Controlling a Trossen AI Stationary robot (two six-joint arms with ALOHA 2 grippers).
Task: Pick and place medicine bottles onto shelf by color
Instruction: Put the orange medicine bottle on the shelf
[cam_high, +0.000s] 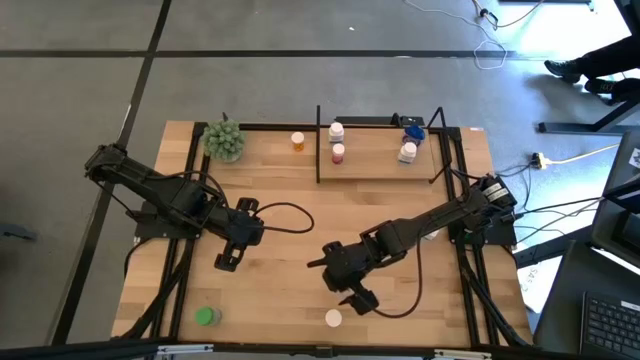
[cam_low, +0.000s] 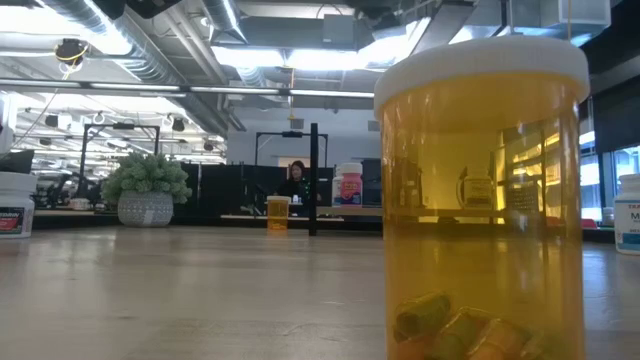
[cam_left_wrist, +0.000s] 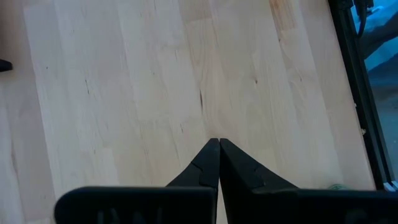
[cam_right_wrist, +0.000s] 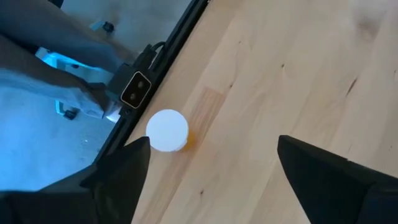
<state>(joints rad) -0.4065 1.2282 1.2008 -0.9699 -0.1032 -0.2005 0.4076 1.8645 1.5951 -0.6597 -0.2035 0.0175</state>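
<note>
An orange medicine bottle with a white cap stands on its base near the table's front edge and fills the low view. My right gripper hovers open just above and behind it; the bottle lies beyond one fingertip, not between the fingers. A green bottle stands at the front left. Another orange bottle stands on the table left of the shelf. On the shelf stand a white-capped, a pink-red, a blue and a white bottle. My left gripper is shut over bare wood, left of centre.
A green bushy plant in a pot stands at the far left corner. Black frame rails run along the table's edges, one close in front of the white-capped bottle. Bare wood lies between the two arms and in front of the shelf.
</note>
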